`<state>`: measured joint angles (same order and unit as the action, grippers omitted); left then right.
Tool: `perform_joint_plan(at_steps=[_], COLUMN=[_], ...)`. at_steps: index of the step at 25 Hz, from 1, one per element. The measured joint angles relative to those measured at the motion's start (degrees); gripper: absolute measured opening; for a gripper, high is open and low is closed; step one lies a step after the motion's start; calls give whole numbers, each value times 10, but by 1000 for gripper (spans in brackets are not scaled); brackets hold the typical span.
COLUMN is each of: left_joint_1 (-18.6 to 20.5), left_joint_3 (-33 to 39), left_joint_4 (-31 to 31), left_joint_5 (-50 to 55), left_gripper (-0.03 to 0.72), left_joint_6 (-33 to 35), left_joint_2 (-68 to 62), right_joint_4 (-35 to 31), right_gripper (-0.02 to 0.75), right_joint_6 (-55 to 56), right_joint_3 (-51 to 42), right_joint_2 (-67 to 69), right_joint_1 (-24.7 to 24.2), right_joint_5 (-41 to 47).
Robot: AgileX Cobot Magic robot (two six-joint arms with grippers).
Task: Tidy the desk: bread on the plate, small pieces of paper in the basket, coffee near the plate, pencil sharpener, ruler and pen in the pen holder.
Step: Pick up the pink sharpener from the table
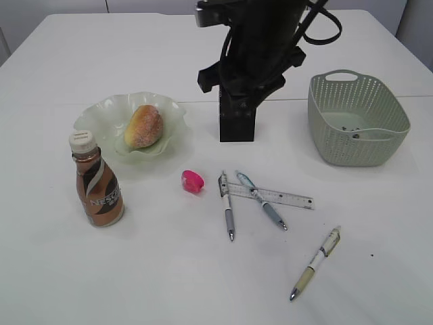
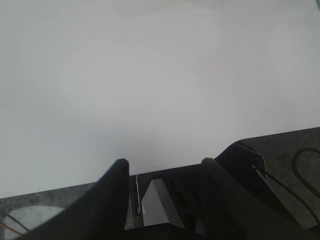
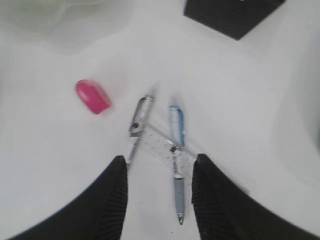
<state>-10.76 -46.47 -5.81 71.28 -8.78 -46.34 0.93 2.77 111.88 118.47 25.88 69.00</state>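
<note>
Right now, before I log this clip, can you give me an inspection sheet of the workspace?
Surface: white table, bare in the left wrist view.
Job's things: bread on the green plate; coffee bottle upright beside the plate; pink pencil sharpener, ruler and three pens lying loose; black pen holder upright; green basket holding small scraps.
Clutter: nothing seen.
Grippers: right pincer open above two pens lying side by side; left pincer open, empty.
Cables: black loops on the arm.
Surroundings: dark floor past the table edge.
</note>
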Motion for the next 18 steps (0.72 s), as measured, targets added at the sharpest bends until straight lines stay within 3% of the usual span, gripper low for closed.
perform_joint_plan(at_steps=[7, 11, 18], left_joint_1=[0, 0, 0], left_joint_3=[0, 0, 0], left_joint_4=[-1, -1, -1], left_joint_5=[0, 0, 0], left_gripper=[335, 335, 335], left_joint_6=[0, 0, 0], left_joint_2=[0, 0, 0], right_joint_4=[-144, -149, -138], right_gripper=[341, 353, 447], right_joint_6=[-158, -190, -288], right_joint_3=[22, 24, 24], right_joint_2=[1, 25, 78], right_joint_1=[2, 2, 14], right_joint_5=[14, 9, -21])
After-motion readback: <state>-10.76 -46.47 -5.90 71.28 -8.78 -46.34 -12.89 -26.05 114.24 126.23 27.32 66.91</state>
